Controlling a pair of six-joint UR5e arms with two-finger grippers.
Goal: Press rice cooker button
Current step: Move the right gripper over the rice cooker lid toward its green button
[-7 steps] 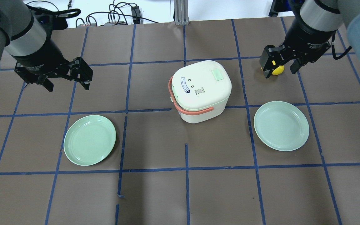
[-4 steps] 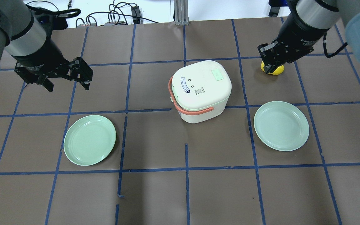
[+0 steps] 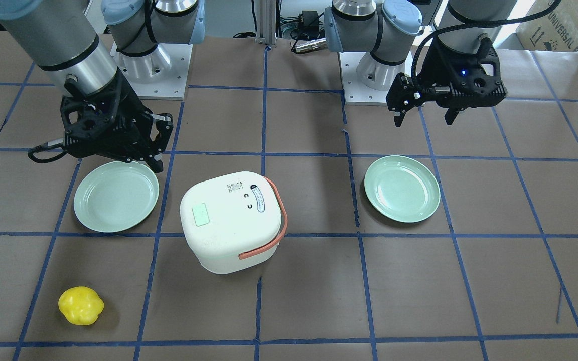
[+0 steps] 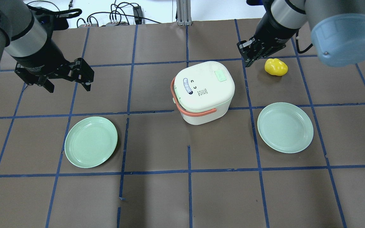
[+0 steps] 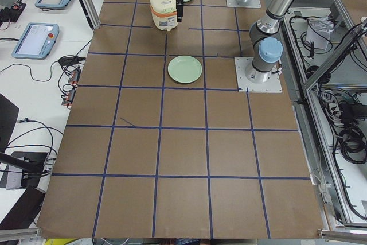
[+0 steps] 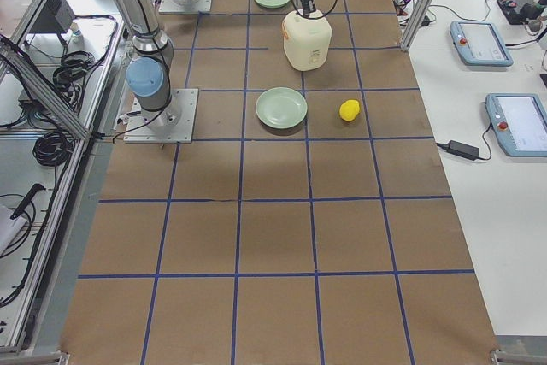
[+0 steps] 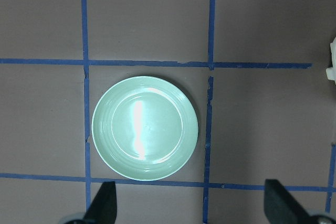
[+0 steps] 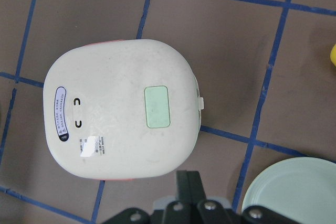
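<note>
The white rice cooker (image 4: pixel 203 90) with a salmon handle stands mid-table. It has a pale green rectangular button (image 4: pixel 220 75) on its lid, also seen in the right wrist view (image 8: pixel 157 106) and the front view (image 3: pixel 200 216). My right gripper (image 4: pixel 248 61) is shut and empty. It hovers just beyond the cooker's far right corner. In its wrist view the closed fingers (image 8: pixel 188 182) point at the lid, short of the button. My left gripper (image 4: pixel 68 87) is open and empty, far to the left of the cooker.
A yellow fruit (image 4: pixel 276 67) lies on the table to the right of my right gripper. One green plate (image 4: pixel 91 142) sits front left, below my left gripper (image 7: pixel 191 208), and another green plate (image 4: pixel 285 127) sits front right. Cables lie past the table's far edge.
My right gripper has closed its fingers and moved left, off the yellow fruit and toward the cooker. The fruit stays on the table. The left arm has not moved.
</note>
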